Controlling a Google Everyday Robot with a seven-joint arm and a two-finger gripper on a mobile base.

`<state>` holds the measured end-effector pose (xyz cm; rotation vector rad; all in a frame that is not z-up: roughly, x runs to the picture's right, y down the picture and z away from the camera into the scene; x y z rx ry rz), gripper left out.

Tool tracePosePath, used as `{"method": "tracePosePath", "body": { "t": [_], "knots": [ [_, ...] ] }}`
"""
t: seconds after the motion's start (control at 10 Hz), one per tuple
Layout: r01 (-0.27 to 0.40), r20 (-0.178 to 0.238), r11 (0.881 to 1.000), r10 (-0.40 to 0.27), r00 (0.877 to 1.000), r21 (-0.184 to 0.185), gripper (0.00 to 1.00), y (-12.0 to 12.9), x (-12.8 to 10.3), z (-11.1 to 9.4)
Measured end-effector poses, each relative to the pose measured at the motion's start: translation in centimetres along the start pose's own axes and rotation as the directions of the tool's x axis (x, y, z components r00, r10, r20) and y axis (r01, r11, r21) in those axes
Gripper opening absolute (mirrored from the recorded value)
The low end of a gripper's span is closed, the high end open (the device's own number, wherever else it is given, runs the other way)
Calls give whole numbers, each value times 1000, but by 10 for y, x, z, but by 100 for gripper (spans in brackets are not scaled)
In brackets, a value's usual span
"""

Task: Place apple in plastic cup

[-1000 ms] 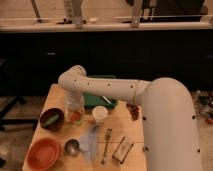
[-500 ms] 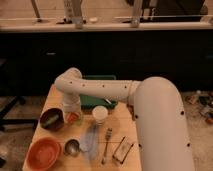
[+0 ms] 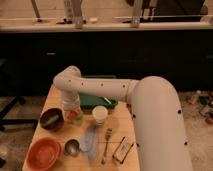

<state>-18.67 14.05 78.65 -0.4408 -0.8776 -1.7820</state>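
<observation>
The gripper [image 3: 71, 106] is lowered at the table's far left, just left of the white cup [image 3: 100, 114]. At its tips the apple [image 3: 73, 115], small and orange-red, appears held between the fingers. The placing step is judged not yet done; lowering, release and a straight lift are called for next.

Claw [image 3: 71, 107] above table (apple [image 3: 73, 115] in grip), white cup [image 3: 100, 115] right.
</observation>
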Motion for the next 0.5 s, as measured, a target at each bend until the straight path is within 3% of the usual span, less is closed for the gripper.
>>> {"method": "tracePosePath", "body": {
  "t": [0.5],
  "knots": [
    [-7, 81, 995, 15, 997, -97, 0, 0, 12, -4]
  ]
}}
